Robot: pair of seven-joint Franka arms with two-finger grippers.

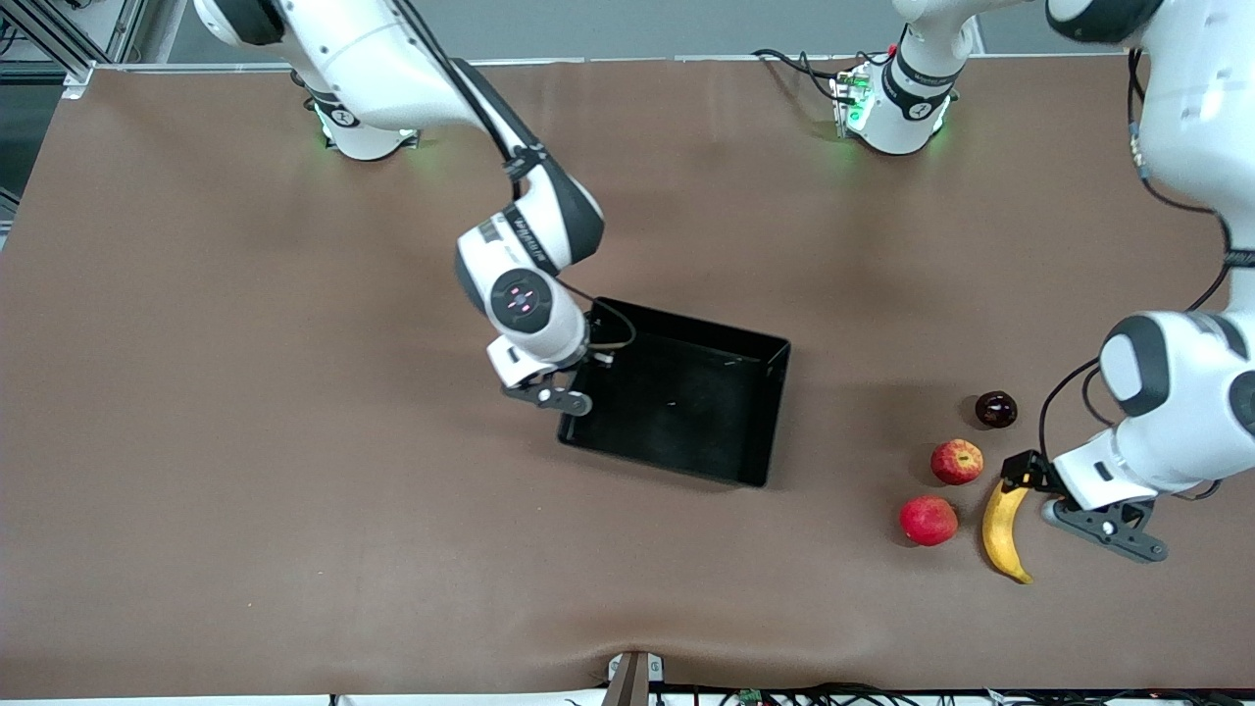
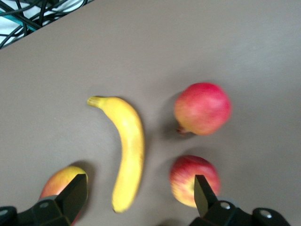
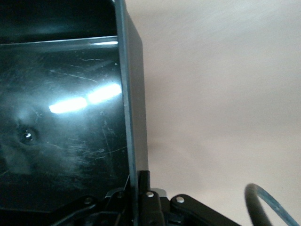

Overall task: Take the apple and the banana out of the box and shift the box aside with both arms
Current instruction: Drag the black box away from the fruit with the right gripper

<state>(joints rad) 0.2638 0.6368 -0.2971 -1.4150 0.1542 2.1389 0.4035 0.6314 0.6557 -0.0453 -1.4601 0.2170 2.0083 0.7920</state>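
High front camera faces robots; wrist cameras look down close.

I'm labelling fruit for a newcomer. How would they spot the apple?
Find the long curved yellow banana at the left arm's end of the brown table. Two red fruits lie beside it; the small round red apple is the farther one, streaked yellow with a stem dimple.

yellow banana (image 1: 1004, 529), red-yellow streaked apple (image 1: 957, 461), glossy black tray (image 1: 686, 392), brown table (image 1: 245, 392)

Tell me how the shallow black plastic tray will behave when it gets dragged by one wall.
The shallow black plastic tray is empty, so probably light. Gripped at one wall by the right gripper, it will likely pivot. Its glossy walls look thin and may flex.
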